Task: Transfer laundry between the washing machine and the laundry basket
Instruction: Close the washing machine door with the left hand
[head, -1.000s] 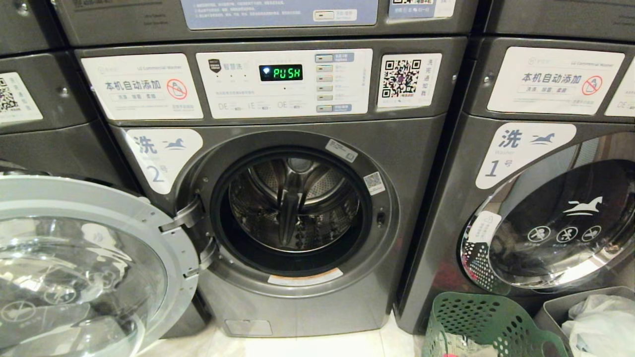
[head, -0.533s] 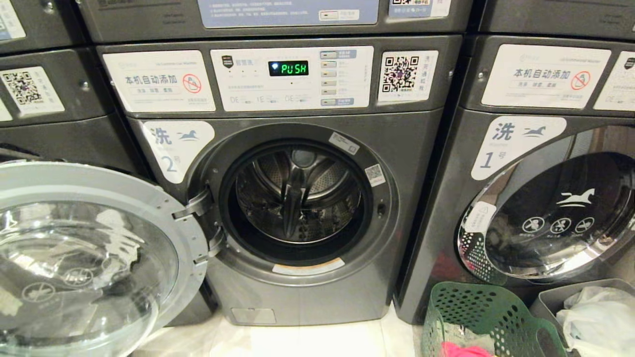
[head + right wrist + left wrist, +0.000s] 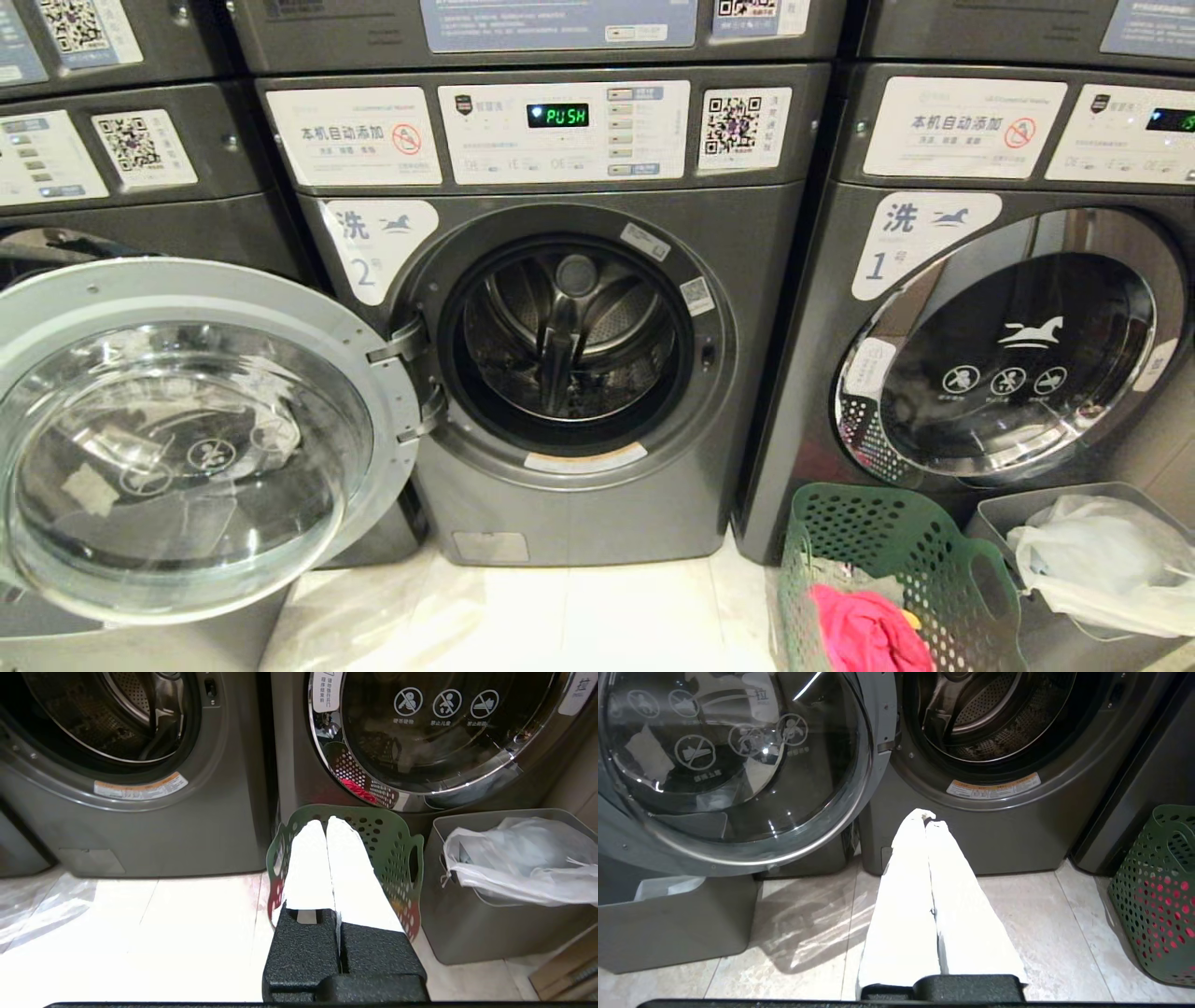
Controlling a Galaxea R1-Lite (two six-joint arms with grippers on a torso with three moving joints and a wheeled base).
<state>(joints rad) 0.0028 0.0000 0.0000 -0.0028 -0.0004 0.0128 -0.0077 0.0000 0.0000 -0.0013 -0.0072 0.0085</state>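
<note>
The washing machine [image 3: 569,336] stands with its door [image 3: 187,439] swung wide and its drum looks empty. To the right of the machine, on the floor, sits the laundry basket [image 3: 887,551] with a pink garment [image 3: 864,630] inside. Left gripper [image 3: 927,817] and right gripper [image 3: 325,823] are both pressed together and hold nothing. I judge that loading has not begun; next, the right gripper must spread and reach into the basket.

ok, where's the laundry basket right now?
Head view, lower right: the green basket stands on the floor before washer 1, left of a grey bin, with pink laundry inside.
</note>
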